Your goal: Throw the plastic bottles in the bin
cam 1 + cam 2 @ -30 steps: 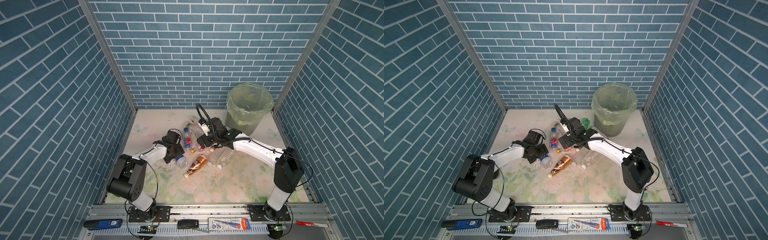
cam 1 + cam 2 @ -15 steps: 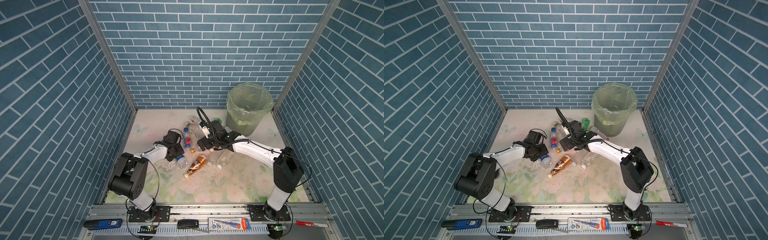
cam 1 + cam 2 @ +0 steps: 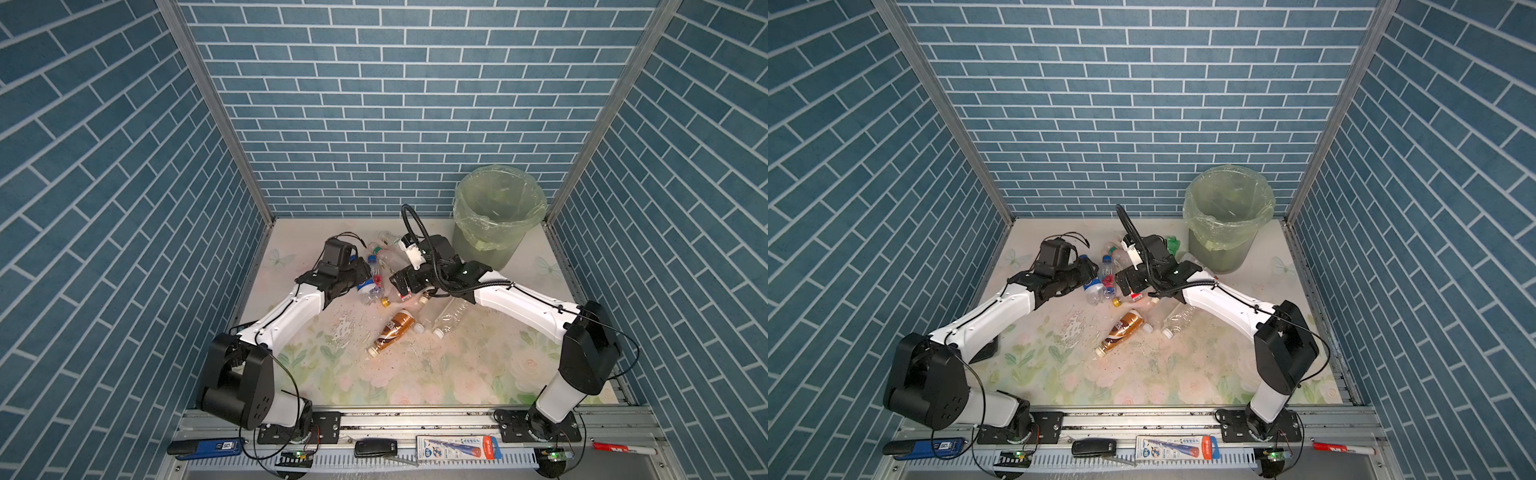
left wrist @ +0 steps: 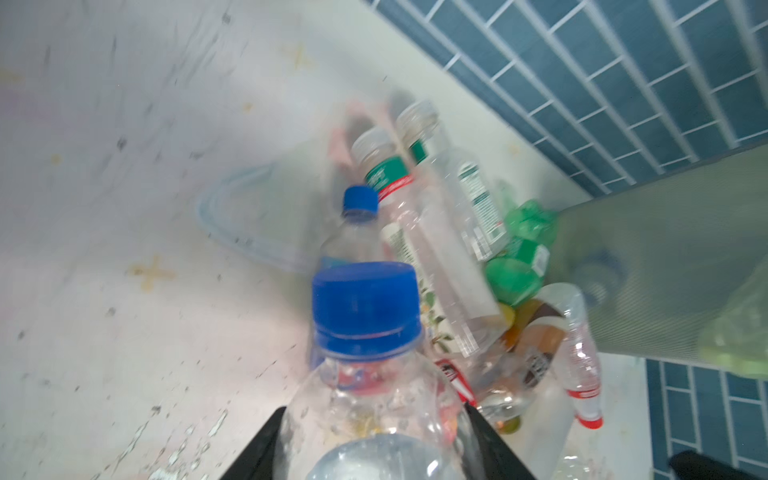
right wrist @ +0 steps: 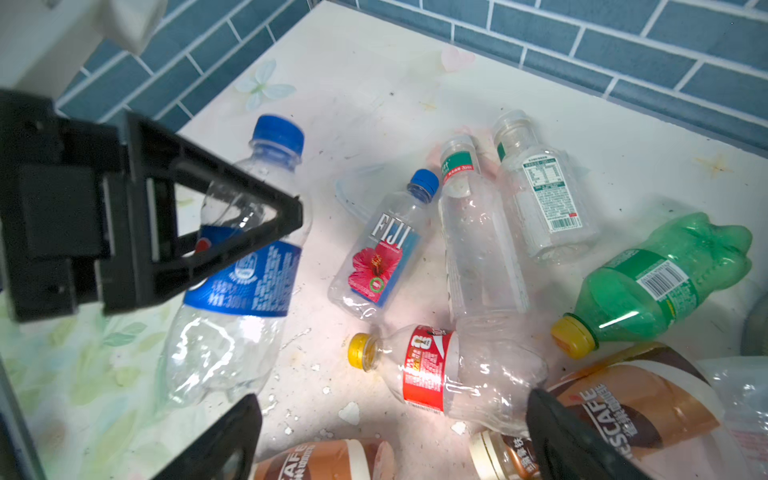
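Left gripper (image 4: pixel 374 409) is squeezing a clear plastic bottle with a blue label and a blue cap (image 4: pixel 365 307). Its two black fingers (image 4: pixel 262 449) press on both sides of the bottle's body, and the cap points toward the far side. In both top views this bottle (image 3: pixel 366 286) is at the left edge of the pile of bottles, held above the flowery table (image 3: pixel 415 374).

The right gripper (image 5: pixel 392 399) is wide open and holds nothing. It hangs well above a clear bottle with a red label and a yellow cap (image 5: pixel 428 370), which lies on its side. The fingers do not touch it.

Farther back lie a small clear bottle with a pink flower label (image 5: pixel 382 253), two clear bottles with green and white labels (image 5: pixel 478 232) and a squashed green bottle with a yellow cap (image 5: pixel 656 282). A brown coffee bottle (image 3: pixel 392 328) lies on the near side of the pile, with two clear bottles with white caps (image 3: pixel 446 313) just to its right.

The round grey bin with a pale green bag (image 3: pixel 486 249) stands in the far right corner, close to the pile. What is inside it is too blurry to tell.
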Controlling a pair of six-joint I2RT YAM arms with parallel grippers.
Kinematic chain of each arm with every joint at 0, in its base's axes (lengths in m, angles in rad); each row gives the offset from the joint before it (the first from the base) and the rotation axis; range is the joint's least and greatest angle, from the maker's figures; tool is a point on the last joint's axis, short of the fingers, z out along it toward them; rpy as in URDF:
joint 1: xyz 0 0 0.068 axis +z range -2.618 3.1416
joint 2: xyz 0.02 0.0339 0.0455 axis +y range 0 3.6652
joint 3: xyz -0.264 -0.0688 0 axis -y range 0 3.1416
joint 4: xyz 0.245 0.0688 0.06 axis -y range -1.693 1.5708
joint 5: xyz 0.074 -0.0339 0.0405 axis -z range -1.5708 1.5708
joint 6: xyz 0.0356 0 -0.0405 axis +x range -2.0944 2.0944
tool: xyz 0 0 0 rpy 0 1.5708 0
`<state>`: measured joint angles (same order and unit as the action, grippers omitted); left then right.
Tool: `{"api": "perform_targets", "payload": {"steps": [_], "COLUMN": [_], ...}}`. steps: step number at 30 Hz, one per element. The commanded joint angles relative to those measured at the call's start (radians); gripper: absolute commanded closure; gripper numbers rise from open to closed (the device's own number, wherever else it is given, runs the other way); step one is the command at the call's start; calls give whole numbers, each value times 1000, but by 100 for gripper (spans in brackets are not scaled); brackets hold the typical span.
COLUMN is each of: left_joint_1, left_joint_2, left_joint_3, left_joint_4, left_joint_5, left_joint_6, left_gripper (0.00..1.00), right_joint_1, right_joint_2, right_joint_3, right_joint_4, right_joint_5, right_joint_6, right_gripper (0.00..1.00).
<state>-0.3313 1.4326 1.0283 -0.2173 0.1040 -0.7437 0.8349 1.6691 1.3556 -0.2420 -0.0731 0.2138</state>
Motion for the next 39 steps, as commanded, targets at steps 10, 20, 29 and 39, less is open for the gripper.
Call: {"api": "perform_targets", "payload": {"steps": [10, 20, 29, 39], "left_joint_1": [-22, -64, -77, -91], "left_joint_2": [58, 93, 97, 109], "left_joint_3": [146, 214, 201, 188], "left_joint_4": [234, 247, 271, 282], "left_joint_5": [89, 129, 153, 159], "left_joint_6": [-159, -187, -207, -216], "left_gripper": [38, 38, 38, 37], "right_joint_1": [-12, -63, -92, -93], "right_joint_2": [-89, -27, 37, 52], "right_joint_3": [-35, 1, 31, 32], "right_joint_4": [144, 227, 292, 342], "right_joint_5": [-122, -181, -244, -247], "right_joint_6": [93, 116, 147, 168], "right_gripper": [1, 1, 10, 17]}}
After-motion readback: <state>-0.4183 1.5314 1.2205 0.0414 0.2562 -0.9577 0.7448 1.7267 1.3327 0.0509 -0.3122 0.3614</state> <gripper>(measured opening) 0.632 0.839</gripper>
